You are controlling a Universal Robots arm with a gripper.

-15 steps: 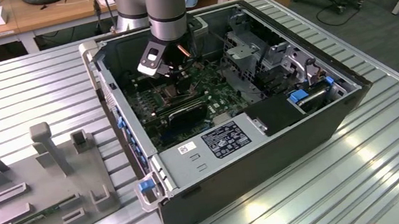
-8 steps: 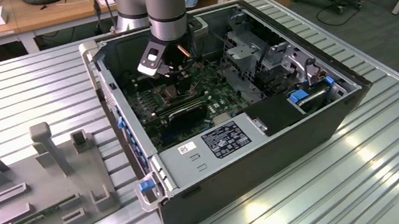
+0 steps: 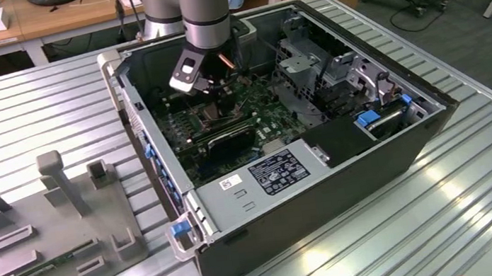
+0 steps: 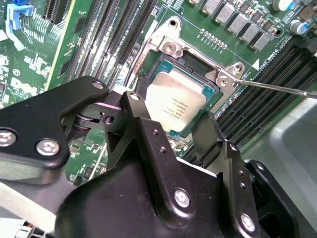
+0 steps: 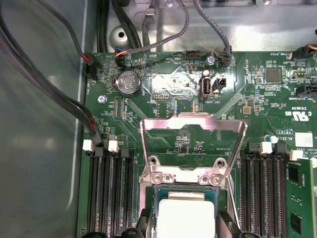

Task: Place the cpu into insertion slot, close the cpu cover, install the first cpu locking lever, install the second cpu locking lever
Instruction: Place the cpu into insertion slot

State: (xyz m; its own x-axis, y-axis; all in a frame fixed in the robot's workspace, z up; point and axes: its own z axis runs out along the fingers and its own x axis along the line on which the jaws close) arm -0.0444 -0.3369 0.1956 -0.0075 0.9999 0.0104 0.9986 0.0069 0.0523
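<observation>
Gripper (image 4: 168, 110) down inside the open computer case (image 3: 348, 189), hanging right over the socket (image 4: 190, 62) on the green board (image 5: 237, 94). Chip (image 4: 173, 99) lies squarely at the socket, directly under the gripper: pinched or let loose, I cannot tell. Silvery cover (image 5: 193, 123) stands tilted up off the socket, wide open, board showing through its window.

The arm (image 3: 206, 15) holds its jaws low inside the open computer case (image 3: 347, 182).
</observation>
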